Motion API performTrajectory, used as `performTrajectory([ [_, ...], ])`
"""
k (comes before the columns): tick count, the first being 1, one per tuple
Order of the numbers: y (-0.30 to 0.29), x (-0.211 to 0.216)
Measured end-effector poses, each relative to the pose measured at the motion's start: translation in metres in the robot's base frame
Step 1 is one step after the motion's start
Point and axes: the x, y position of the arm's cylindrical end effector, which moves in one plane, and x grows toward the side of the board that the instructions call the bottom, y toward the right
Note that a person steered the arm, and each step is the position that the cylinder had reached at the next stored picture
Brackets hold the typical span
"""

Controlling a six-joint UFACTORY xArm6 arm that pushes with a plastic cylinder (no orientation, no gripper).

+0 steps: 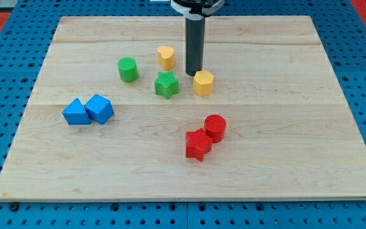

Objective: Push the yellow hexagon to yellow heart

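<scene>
The yellow hexagon (203, 83) lies on the wooden board just right of the board's middle, toward the view's top. The yellow heart (166, 56) lies up and to the left of it, a short gap away. My tip (194, 73) stands between them, just above and left of the hexagon, close to or touching its upper left edge, and to the right of the heart.
A green star (166, 84) lies left of the hexagon, below the heart. A green cylinder (128, 69) is farther left. Two blue blocks (88, 110) touch at the left. A red star (198, 144) and red cylinder (215, 127) touch at the lower middle.
</scene>
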Motion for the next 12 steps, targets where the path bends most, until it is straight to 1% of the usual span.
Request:
performTrajectory([
  [1,0.007,0.02],
  [2,0.001,0.038],
  [3,-0.014,0.065],
  [4,-0.012,0.094],
  [5,0.031,0.081],
  [6,0.049,0.052],
  [7,0.049,0.024],
  [8,0.054,0.012],
  [10,0.091,-0.009],
  [12,0.042,-0.029],
])
